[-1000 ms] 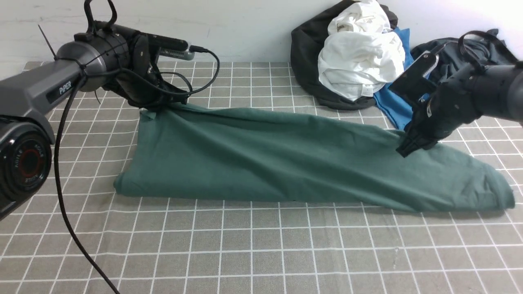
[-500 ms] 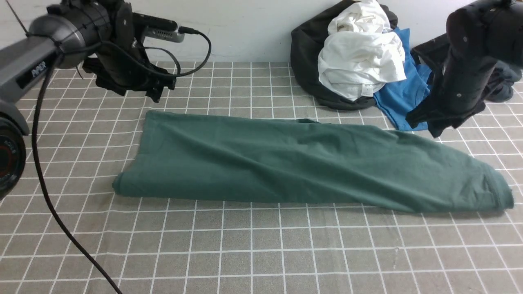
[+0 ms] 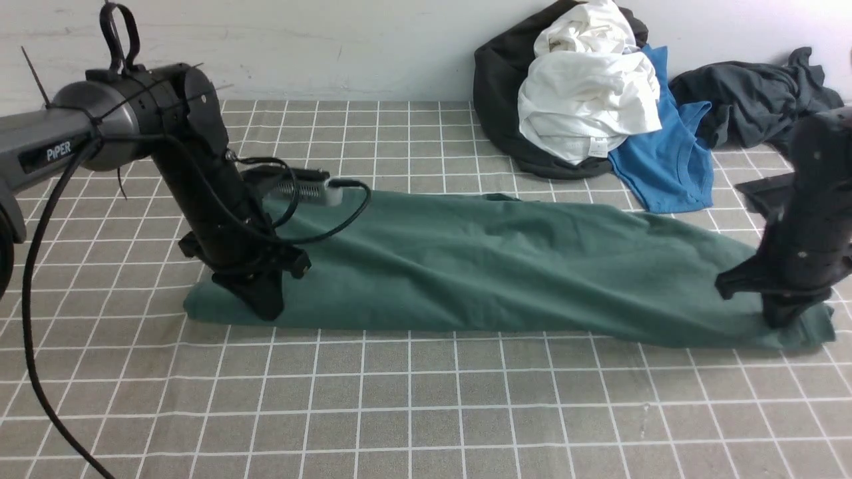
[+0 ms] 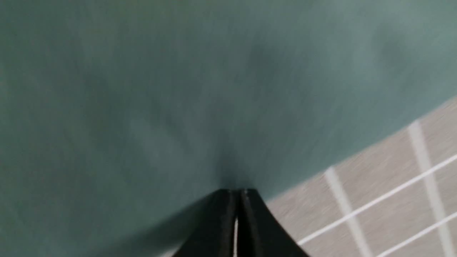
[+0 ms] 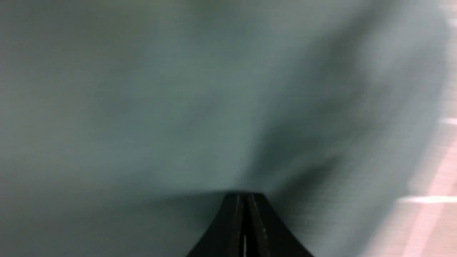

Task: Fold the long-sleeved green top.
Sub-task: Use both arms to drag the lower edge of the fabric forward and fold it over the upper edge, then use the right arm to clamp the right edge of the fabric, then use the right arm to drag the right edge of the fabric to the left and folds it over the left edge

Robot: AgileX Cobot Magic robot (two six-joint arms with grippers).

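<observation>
The green long-sleeved top (image 3: 506,266) lies flat as a long folded band across the middle of the grey checked tablecloth (image 3: 426,412). Its left end is broad and squared, and it narrows toward a rounded right end. Soft creases run along its length.

At the top's near left corner the left gripper (image 3: 266,309) stands pointing down, its tips just over the fabric right at the front edge. In the left wrist view the fingers are pressed together with only a hairline between them. The green cloth lies in shadow beneath their tips, and the claw is shut empty, just over the top.

At the top's near right corner the right gripper (image 3: 779,319) stands the same way. The right wrist view is blurred, but the fingers meet there too and a shadowed fold of cloth lies beneath them.

A black cable (image 3: 333,223) loops from the left arm over the top's far left part.

Beyond the top's far edge, toward its right half, a white garment (image 3: 586,100) sits heaped on a black garment (image 3: 499,86). A bright blue shirt (image 3: 665,166) spreads beside that heap, its lower edge near the top. A dark grey garment (image 3: 752,93) lies farther right, against the wall.
</observation>
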